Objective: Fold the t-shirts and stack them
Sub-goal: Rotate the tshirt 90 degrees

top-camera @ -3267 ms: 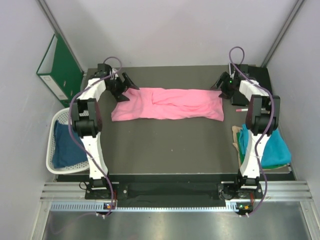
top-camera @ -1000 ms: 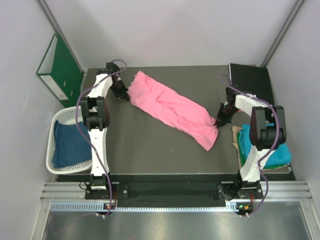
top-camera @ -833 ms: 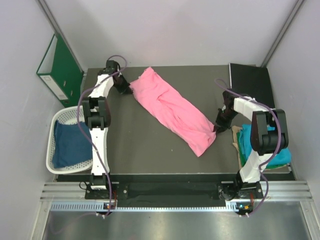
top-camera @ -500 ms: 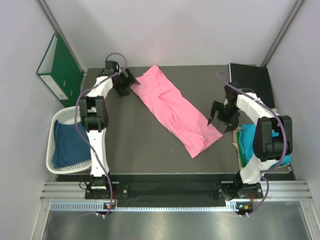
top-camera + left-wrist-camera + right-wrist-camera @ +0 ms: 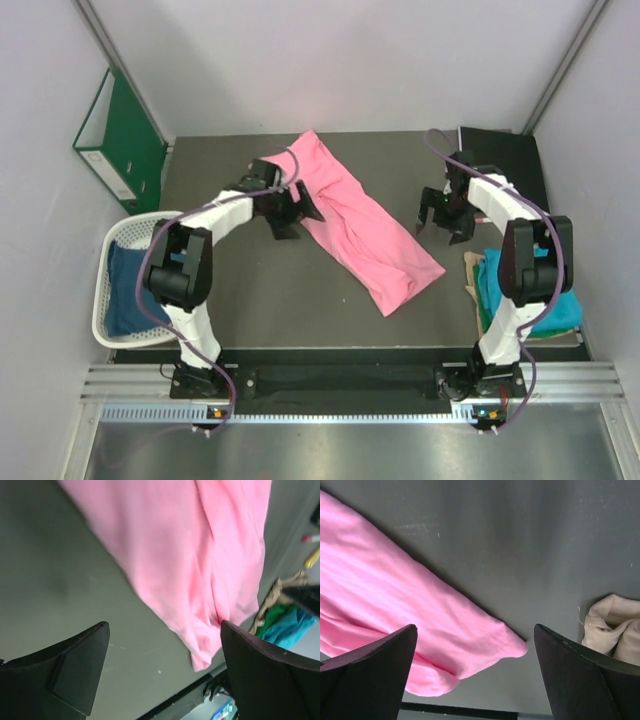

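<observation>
Left gripper [image 5: 292, 211]: jaws wide, empty, low over the tabletop [image 5: 300, 300], touching or just beside the pink shirt's [image 5: 360, 225] left long edge near its far end.

Right gripper [image 5: 442, 215]: jaws wide, empty, over bare tabletop just beside the shirt's right long edge.

Pink shirt: folded into a long band that lies flat on a diagonal, from the middle of the far edge toward the near right corner. Neither gripper holds it.

Teal shirt [image 5: 545, 300]: folded on top of the stack at the right edge.

Blue shirt [image 5: 135, 290]: in the basket [image 5: 105, 260] at the left edge.

Step, as judged: lengthwise folds on the pink shirt done, crosswise fold pending, shirt not stacked yet.

Next move calls for: both grippers pinching all layers at the two corners of one short end, then carrying that end over to the other, edges aligned.
</observation>
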Controlling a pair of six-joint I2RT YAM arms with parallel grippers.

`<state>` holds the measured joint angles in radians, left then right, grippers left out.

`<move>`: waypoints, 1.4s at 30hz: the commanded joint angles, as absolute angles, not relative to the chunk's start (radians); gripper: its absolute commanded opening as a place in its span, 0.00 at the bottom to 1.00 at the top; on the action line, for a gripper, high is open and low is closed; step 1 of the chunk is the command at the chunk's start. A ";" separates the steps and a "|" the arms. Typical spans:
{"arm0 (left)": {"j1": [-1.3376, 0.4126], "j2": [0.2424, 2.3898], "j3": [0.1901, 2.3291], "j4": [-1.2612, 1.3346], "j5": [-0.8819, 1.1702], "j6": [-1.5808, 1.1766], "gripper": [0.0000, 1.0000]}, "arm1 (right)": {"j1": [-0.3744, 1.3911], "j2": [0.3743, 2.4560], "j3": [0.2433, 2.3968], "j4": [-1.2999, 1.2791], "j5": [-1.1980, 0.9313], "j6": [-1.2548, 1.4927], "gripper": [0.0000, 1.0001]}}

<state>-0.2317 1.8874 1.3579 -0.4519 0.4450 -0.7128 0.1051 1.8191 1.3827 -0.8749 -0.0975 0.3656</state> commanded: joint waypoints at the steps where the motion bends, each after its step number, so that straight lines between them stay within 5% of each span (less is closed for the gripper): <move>1: -0.392 1.795 1.226 -0.328 0.483 -0.851 0.92 | 0.087 1.830 1.408 -0.798 -0.107 0.327 1.00; 8: -0.626 1.778 1.052 -0.173 0.439 -1.015 0.84 | 0.026 1.784 1.367 -0.736 -0.173 0.374 1.00; 23: -0.960 1.967 1.124 -0.061 0.365 -1.186 0.66 | -0.034 1.687 1.361 -0.746 -0.250 0.376 1.00; 27: -0.979 1.988 1.109 -0.086 0.342 -1.207 0.28 | -0.041 1.664 1.338 -0.736 -0.262 0.379 1.00; 28: -0.979 1.990 1.109 -0.103 0.339 -1.212 0.00 | -0.041 1.660 1.333 -0.736 -0.268 0.382 1.00; 42: -0.979 1.637 0.938 -0.567 0.244 -1.115 0.00 | -0.041 1.635 1.224 -0.695 -0.347 0.356 1.00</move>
